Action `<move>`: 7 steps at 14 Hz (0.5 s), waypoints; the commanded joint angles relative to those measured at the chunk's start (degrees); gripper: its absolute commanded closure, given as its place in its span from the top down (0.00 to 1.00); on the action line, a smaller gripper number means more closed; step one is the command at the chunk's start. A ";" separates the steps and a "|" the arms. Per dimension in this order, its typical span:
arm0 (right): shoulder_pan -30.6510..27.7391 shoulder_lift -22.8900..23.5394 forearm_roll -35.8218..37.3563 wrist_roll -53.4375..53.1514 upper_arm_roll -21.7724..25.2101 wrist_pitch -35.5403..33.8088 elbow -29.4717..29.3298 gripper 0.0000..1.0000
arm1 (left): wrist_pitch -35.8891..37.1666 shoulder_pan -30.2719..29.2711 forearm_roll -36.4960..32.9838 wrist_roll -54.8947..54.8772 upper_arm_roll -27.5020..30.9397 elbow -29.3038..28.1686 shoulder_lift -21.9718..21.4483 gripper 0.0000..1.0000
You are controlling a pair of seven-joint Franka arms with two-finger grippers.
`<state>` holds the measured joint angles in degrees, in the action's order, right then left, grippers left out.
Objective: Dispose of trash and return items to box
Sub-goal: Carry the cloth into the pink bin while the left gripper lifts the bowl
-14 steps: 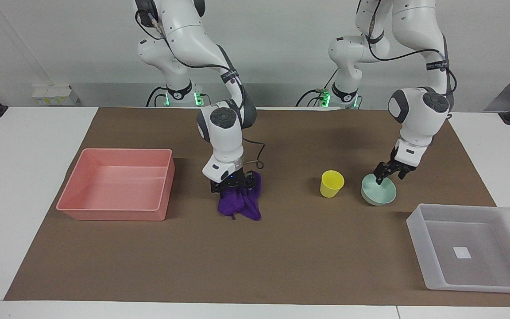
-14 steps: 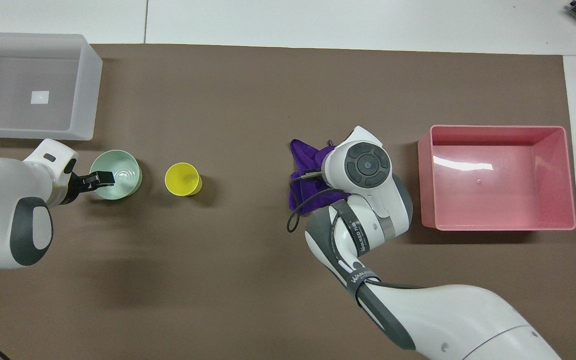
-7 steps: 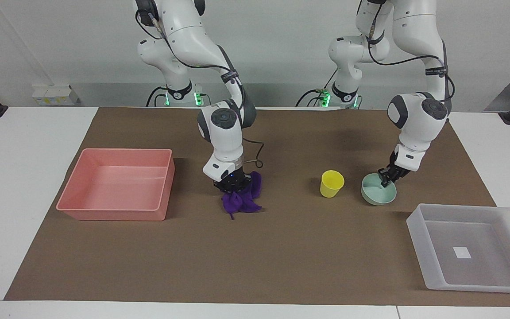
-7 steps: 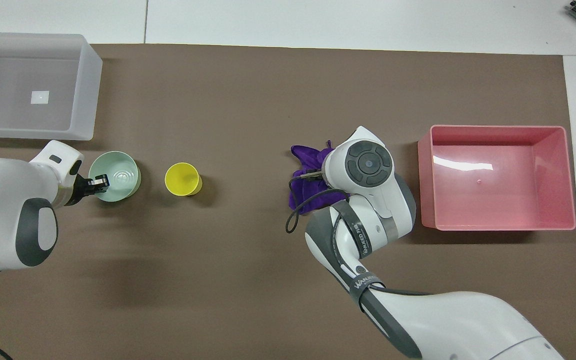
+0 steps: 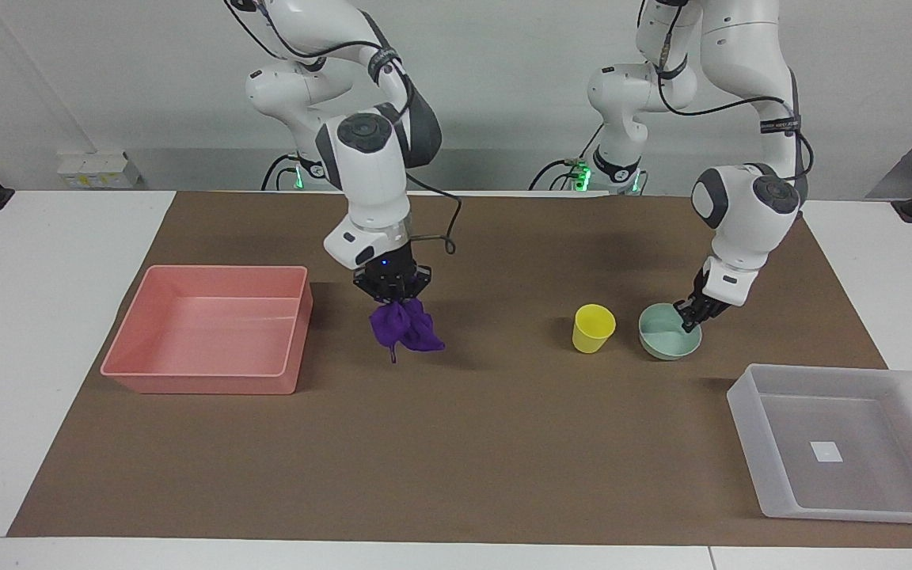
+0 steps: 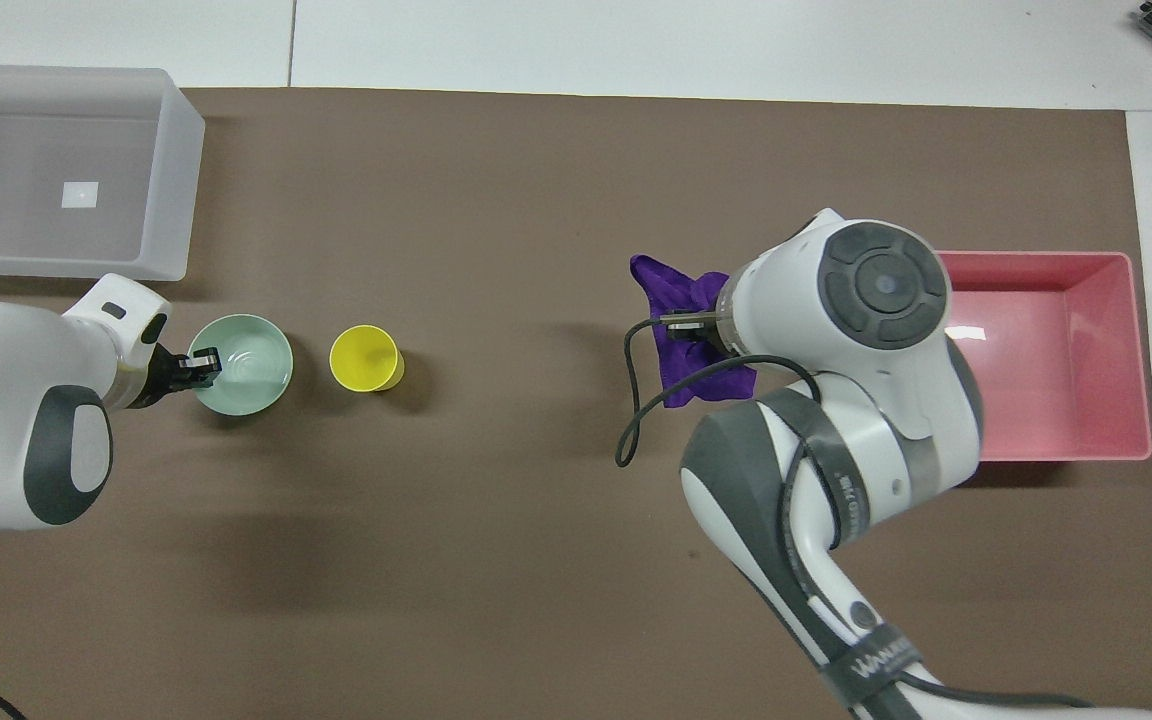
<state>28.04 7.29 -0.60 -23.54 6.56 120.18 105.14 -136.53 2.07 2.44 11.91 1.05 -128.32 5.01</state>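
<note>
Since the earlier frames, the right end effector (image 5: 393,294) has risen from the brown mat, carrying the purple rag (image 5: 402,328) with it; the rag is now hanging clear of the mat, left of centre in the facing view, beside the pink tray (image 5: 210,378). Its fingers are clenched on the top of the cloth, and the folds are dangling below. In the same interval the left end effector (image 5: 692,315) has closed on the rim of the mint-green bowl (image 5: 666,342), right of centre in the facing view, and the bowl has shifted slightly toward the yellow cup (image 5: 592,328). Whether the bowl is lifting off the mat cannot be told.

Status of work: nothing is yet being delivered. The pink tray, at the left of the facing view, is showing no contents, and it is judged to be where the rag is going. The translucent box (image 5: 749,412), at the lower right of that view, is holding only its white sticker (image 5: 826,451). The cup is standing upright and untouched between the two arms on the bench.

Remaining, as judged: carrying the rag over the pink tray and releasing it; placing the bowl in the box; then fetching the cup to the box. Both first grasps appear secured; the task is in its early stage.
</note>
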 commanded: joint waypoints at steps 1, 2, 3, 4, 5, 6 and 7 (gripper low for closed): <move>-2.98 -5.68 0.43 -0.45 -0.41 -4.41 0.68 0.00 | 10.21 1.09 0.55 -0.39 0.36 4.38 -3.06 0.00; -4.12 -7.44 0.43 0.68 -0.41 -6.08 0.68 0.00 | 12.93 1.09 0.55 -0.48 0.27 5.70 -3.60 0.00; -5.52 -8.94 0.51 2.43 -0.41 -7.84 0.68 0.00 | 15.31 1.09 0.55 -0.74 0.27 7.10 -4.30 0.00; -7.54 -10.09 0.52 4.62 -0.41 -9.33 0.68 0.00 | 17.59 1.09 0.55 -2.05 0.27 8.68 -5.00 0.00; -9.82 -10.71 0.52 7.60 -0.41 -10.48 0.85 0.00 | 19.97 1.09 0.55 -4.07 0.45 10.96 -5.44 0.00; -12.71 -10.97 0.52 11.29 -0.41 -11.01 1.20 0.00 | 21.90 0.92 0.55 -6.78 0.62 13.68 -5.27 0.00; -16.05 -11.06 0.52 15.59 -0.41 -10.15 1.90 0.00 | 21.92 0.22 0.46 -10.81 0.89 16.49 -4.31 0.00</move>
<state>16.82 -3.20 -0.33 -14.01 6.66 109.33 105.22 -117.33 2.65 2.44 6.61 1.10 -116.56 -0.37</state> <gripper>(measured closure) 0.903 0.965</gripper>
